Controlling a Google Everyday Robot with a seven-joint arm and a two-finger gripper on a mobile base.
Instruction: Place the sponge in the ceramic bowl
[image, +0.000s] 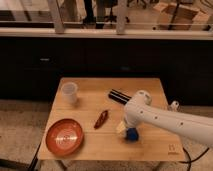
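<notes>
Blue sponge (132, 134), apparently under gripper (125, 129), outside bowl (56, 138).

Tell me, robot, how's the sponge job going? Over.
Pincer low, right at the sponge. Sponge not in the ceramic bowl yet; bowl sits far to its left. Dark-red pepper lies between them.

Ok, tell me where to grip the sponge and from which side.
Probably take the sponge across its width, from straight above: it is a small block lying on the table with bare wood around it. The gripper hangs right at it.
</notes>
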